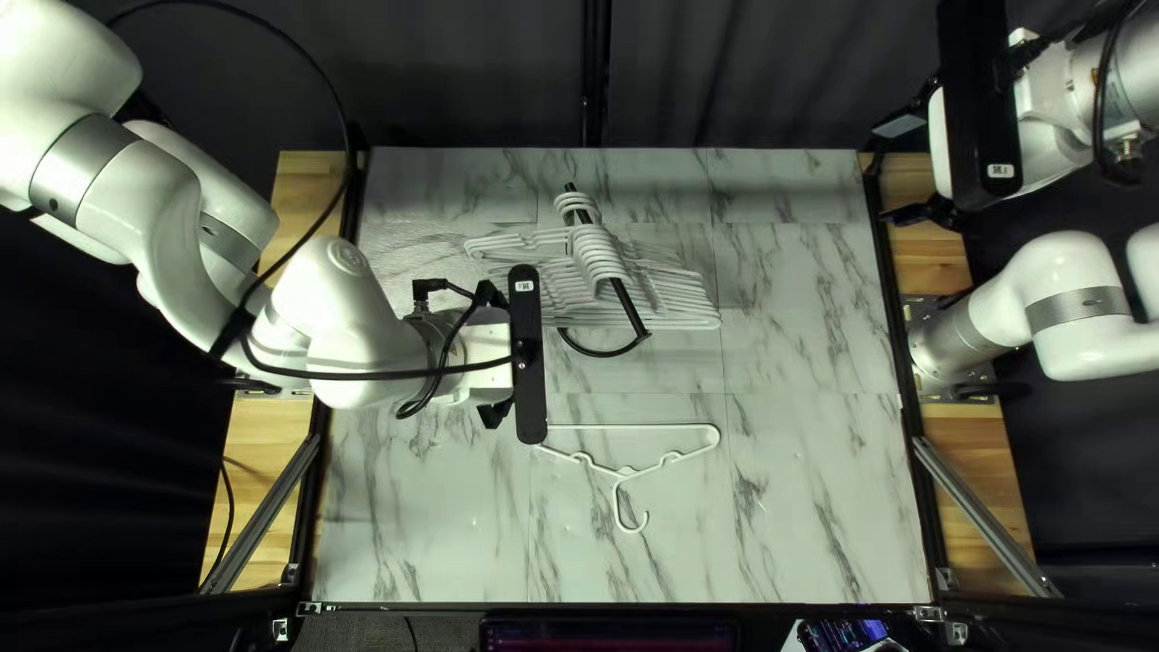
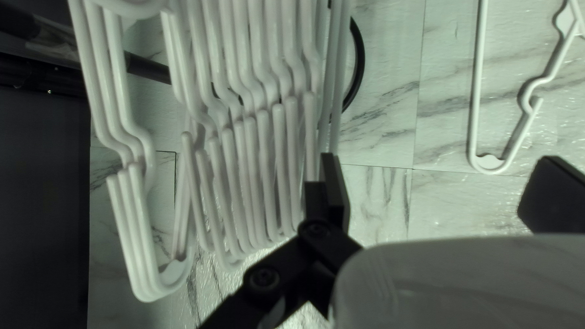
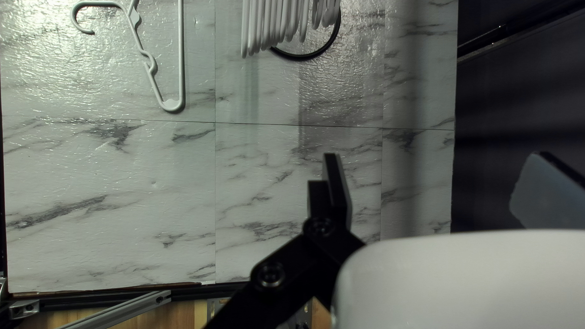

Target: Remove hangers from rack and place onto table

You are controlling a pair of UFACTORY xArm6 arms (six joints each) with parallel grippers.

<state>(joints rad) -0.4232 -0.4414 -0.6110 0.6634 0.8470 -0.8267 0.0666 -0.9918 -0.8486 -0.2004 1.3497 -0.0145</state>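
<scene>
A: What is seen in the top left view?

B: The left gripper (image 1: 493, 414) hangs beside a row of white hangers (image 1: 597, 256) on a black rack (image 1: 629, 308); its fingertips are hidden here. Toward the near edge from its fingers, a single white hanger (image 1: 634, 426) lies flat on the marbled table (image 1: 821, 495). The right gripper (image 1: 881, 175) is raised, well apart from both.

A: And in the left wrist view?

B: Fingers of the left gripper (image 2: 437, 176), spread wide. The row lies mostly outside one finger, which overlaps its edge; contact cannot be told. The single white hanger lies ahead of the gap.

A: And in the right wrist view?

B: Fingers of the right gripper (image 3: 434, 170), also apart, one of them apparently pale and blurred. The row lies ahead of the dark finger, the single white hanger ahead and to its outer side.
</scene>
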